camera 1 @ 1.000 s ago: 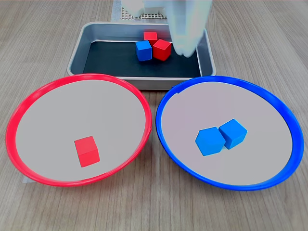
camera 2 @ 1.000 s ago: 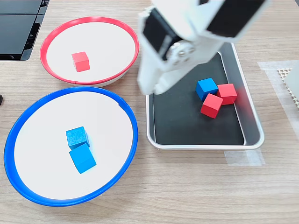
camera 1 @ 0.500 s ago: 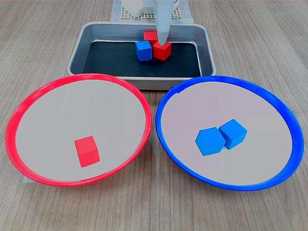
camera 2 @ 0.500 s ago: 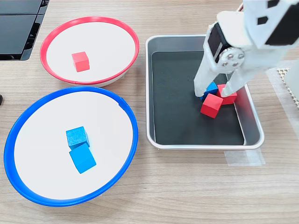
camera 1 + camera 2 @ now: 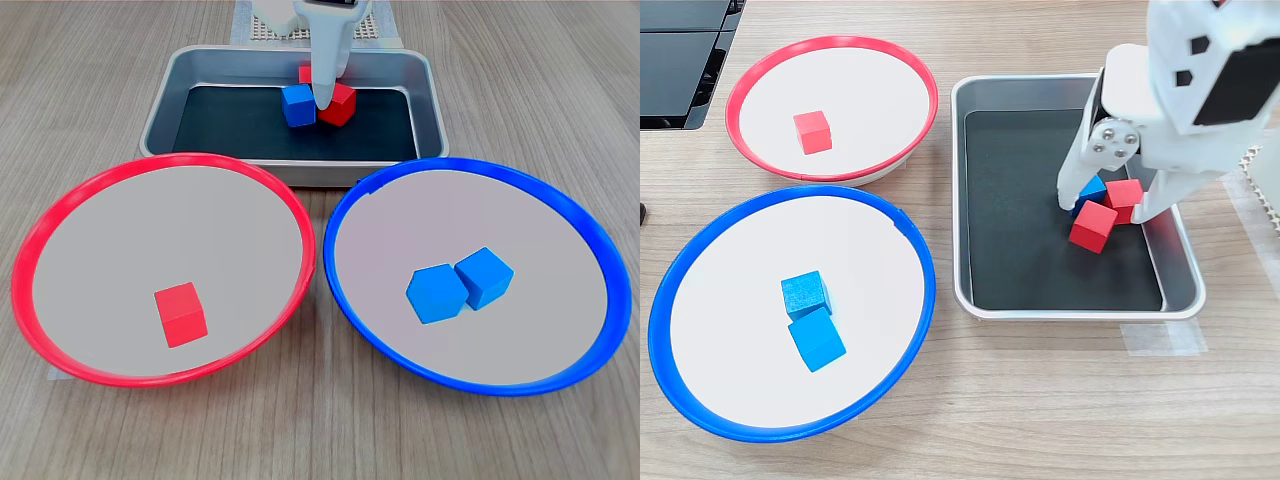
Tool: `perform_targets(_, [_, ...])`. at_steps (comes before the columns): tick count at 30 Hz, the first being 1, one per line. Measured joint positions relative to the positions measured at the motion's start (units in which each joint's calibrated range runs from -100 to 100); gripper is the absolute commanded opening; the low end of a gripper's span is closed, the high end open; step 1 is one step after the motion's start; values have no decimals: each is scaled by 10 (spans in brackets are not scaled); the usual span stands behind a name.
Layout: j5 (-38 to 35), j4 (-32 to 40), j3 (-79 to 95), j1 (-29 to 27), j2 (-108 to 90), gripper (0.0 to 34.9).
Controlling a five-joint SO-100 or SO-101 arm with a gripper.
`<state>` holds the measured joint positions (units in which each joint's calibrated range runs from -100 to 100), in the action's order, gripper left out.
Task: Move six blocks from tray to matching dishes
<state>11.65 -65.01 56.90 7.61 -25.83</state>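
Gripper (image 5: 1105,205) swung over tray (image 5: 980,295), lowered, open jaws now straddling blocks.

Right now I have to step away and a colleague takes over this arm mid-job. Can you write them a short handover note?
Claw: open, lowered into the rectangular silver metal tray, its fingers straddling the clustered cubes; nothing gripped yet.

Done: one small red cube lies in the red-rimmed round dish; two small blue cubes lie touching in the blue-rimmed round dish.

Left: one blue cube and two red cubes sit bunched together in the tray. The blue one goes to the blue-rimmed dish, both reds to the red-rimmed dish.

Which cube the claw is after is unclear.
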Motion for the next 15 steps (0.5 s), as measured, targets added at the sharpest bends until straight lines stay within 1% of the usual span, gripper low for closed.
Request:
perform_targets(2, [1, 7, 0, -1, 8, 133])
perform_targets(3, [2, 14, 0, -1, 14, 112])
perform_targets(4, [3, 21, 0, -1, 22, 85])
perform_targets(5, [4, 34, 0, 0, 32, 23])
perform_targets(6, [5, 42, 0, 4, 38, 5])
perform_targets(8, [6, 51, 0, 14, 50, 2])
perform_targets(11, [6, 55, -11, 13, 57, 2])
perform_targets(13, [0, 38, -42, 12, 57, 2])
perform_targets(15, [-14, 7, -95, -11, 58, 2])
